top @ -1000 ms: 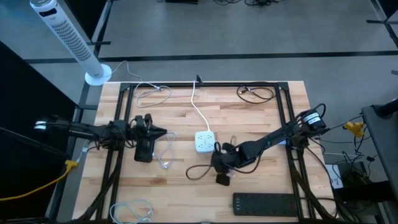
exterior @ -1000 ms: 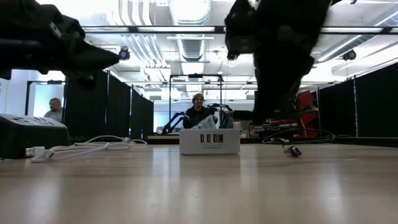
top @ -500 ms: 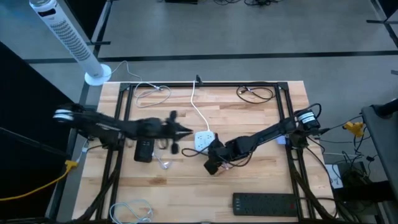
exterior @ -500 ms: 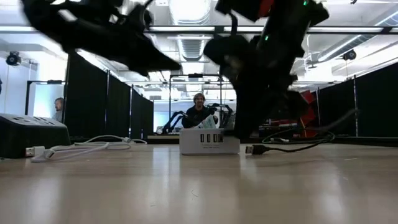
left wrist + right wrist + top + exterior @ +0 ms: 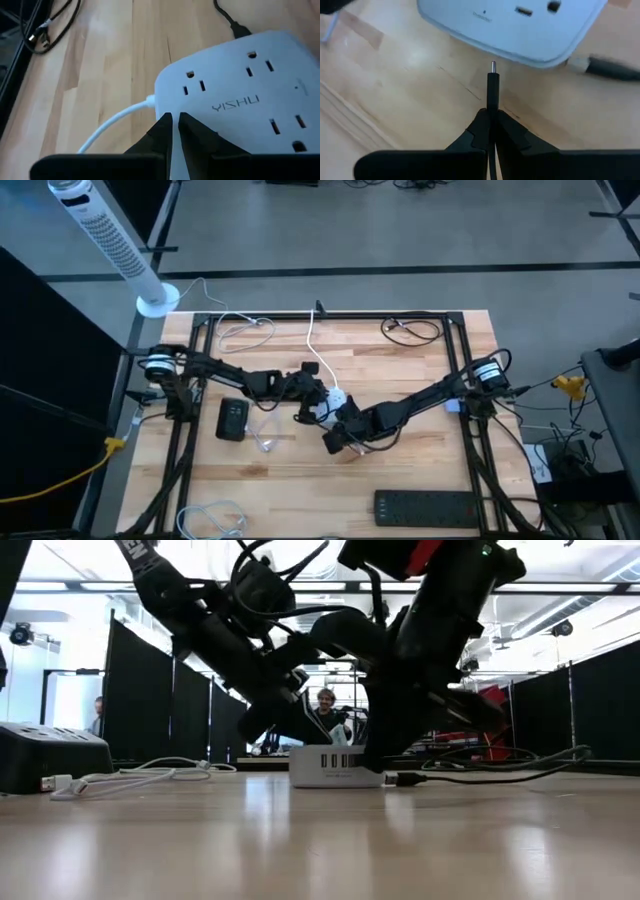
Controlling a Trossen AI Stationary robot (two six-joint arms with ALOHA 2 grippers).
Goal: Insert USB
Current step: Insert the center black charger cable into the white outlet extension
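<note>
A white power hub (image 5: 331, 403) lies flat mid-table, its white cord (image 5: 315, 350) running to the far edge. Its USB ports (image 5: 322, 762) face the near edge. My left gripper (image 5: 172, 125) is shut, its tips over the hub's top edge (image 5: 200, 85) where the cord enters. My right gripper (image 5: 491, 120) stands just in front of the hub's port side (image 5: 522, 11), shut on a black USB plug (image 5: 492, 90). The plug's metal tip (image 5: 493, 66) points at the hub, a short gap away. My left gripper may or may not touch the hub's top; I cannot tell. My right gripper pinches the black USB plug's body (image 5: 492, 106) between its two fingers, coming from the near side and slanting down. The plug lies along the fingers, lifted clear of the table.
A second black plug (image 5: 600, 67) and its cable (image 5: 500, 775) lie on the table by the hub's right side. A black box (image 5: 232, 420) and a white cable (image 5: 266, 438) lie left of the hub. A black power strip (image 5: 425, 505) sits at the near edge, with coiled cables (image 5: 410, 330) at the far edge.
My left arm has swung from the table's left side toward the middle and dipped, bringing its shut gripper onto the hub's left end. My right gripper has rolled its wrist and edged toward the hub with the plug, dragging the black cable after it.
</note>
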